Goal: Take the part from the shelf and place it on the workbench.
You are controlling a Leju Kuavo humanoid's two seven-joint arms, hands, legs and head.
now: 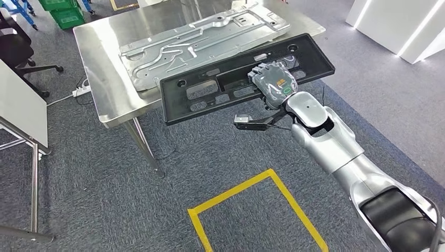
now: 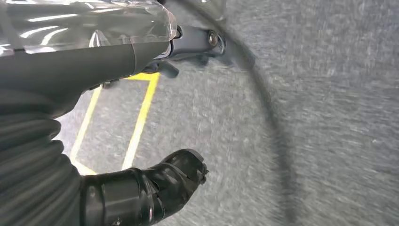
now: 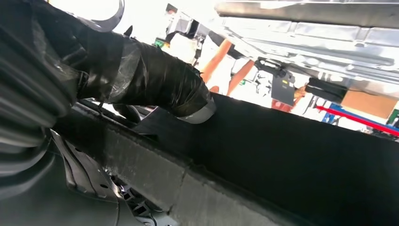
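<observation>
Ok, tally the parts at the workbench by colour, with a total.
Black part, gripped by the right hand, overhanging the workbench edge: 1
Silver part, lying flat on the workbench: 1
Total: 2
</observation>
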